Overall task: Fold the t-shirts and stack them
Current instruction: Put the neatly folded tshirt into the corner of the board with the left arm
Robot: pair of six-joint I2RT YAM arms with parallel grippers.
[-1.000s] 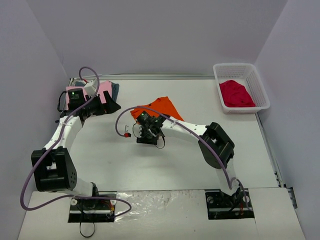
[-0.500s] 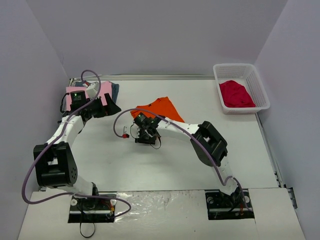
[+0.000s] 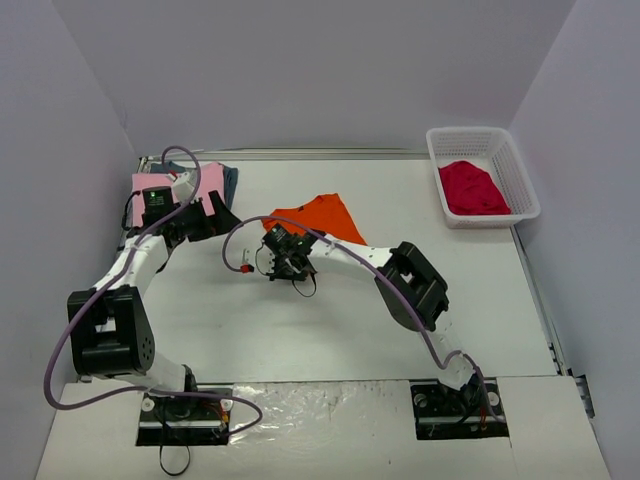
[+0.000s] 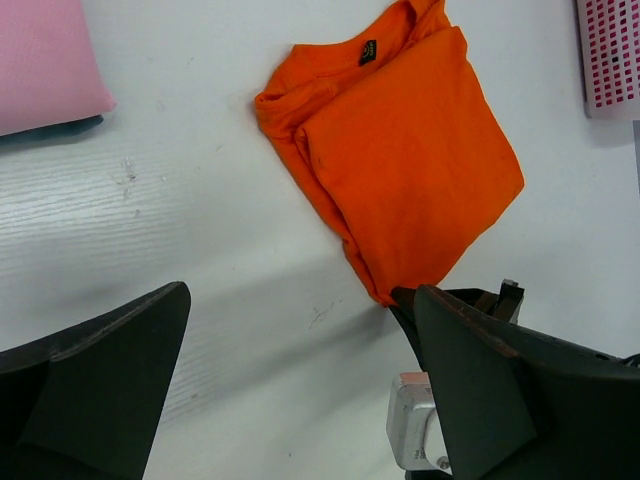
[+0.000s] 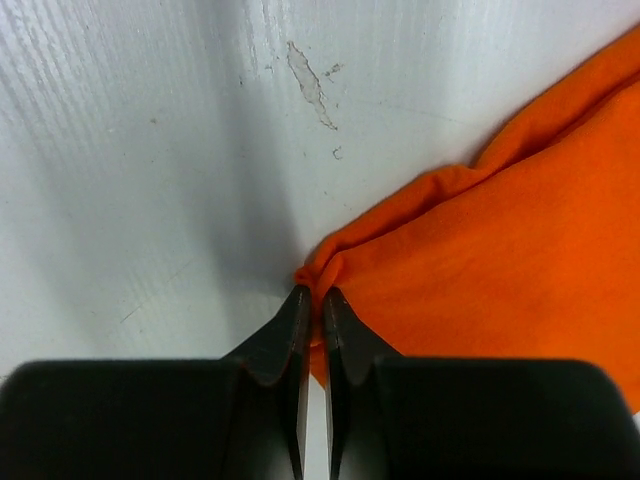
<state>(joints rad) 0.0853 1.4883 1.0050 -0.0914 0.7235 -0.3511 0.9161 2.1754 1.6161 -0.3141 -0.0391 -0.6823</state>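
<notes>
A folded bright orange t-shirt (image 3: 322, 214) (image 4: 400, 160) (image 5: 500, 240) lies mid-table. My right gripper (image 3: 283, 252) (image 5: 314, 296) is shut on that shirt's near left corner, a small pinch of cloth bunched between the fingertips. My left gripper (image 3: 216, 216) (image 4: 300, 292) hangs open above the bare table, left of the orange shirt, holding nothing. A folded pink t-shirt (image 3: 205, 186) (image 4: 45, 60) rests on a dark blue-grey t-shirt (image 3: 231, 178) at the far left. A crimson red t-shirt (image 3: 472, 188) lies crumpled in the basket.
The white lattice basket (image 3: 483, 134) (image 4: 610, 60) stands at the back right corner. Grey walls close in the table on the left, back and right. The right arm's links stretch across the middle of the table.
My right gripper has shut on the orange t-shirt's corner after sliding a little to the left. The left arm has barely moved and stays open.
</notes>
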